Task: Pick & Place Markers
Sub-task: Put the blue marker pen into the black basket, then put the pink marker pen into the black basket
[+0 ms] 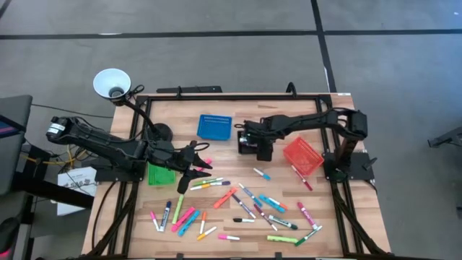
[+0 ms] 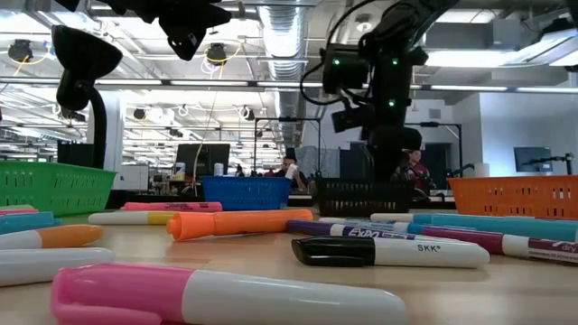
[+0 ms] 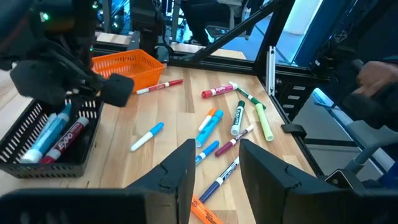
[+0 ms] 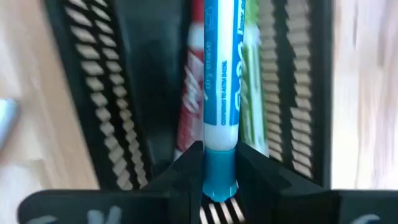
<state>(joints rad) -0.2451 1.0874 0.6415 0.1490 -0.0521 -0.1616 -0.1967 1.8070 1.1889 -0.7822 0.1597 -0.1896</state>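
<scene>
Marker, blue-capped (image 4: 219, 112): pinched at its cap in my right gripper (image 4: 219, 177) above black bin (image 4: 93, 93) near table's back edge; my left gripper (image 3: 214, 177) parted, holding nothing.

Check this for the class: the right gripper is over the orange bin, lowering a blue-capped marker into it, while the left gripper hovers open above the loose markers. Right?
One detail is wrong. The right gripper is over the black bin, not the orange one; the right wrist view shows the blue-capped marker above black slatted walls. The left gripper does hover open over the loose markers.

markers (image 2: 388, 251) scattered before four bins (image 2: 246, 191).
</scene>
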